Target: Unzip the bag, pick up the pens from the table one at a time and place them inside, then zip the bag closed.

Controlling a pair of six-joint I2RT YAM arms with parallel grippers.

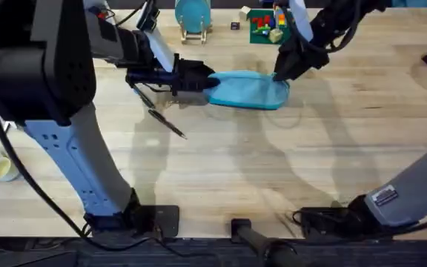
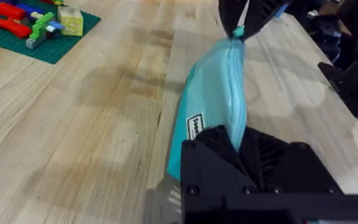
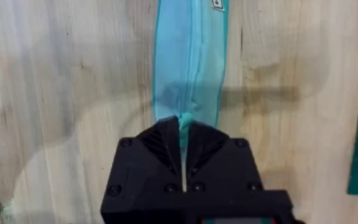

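Overhead alone: pens [image 1: 161, 119] beside bag [image 1: 247, 90]

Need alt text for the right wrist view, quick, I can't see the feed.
The right claw is shut on the pale pull tab at the near end of the light blue bag, whose zipper looks closed. The bag lies on the wooden table.

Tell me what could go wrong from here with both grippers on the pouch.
The right gripper pinches just the small pull tab of the light blue fabric pouch; it may slip off. The left gripper clamps one pouch end; a hard pull could drag the pouch toward the two thin dark pens on the wooden table.
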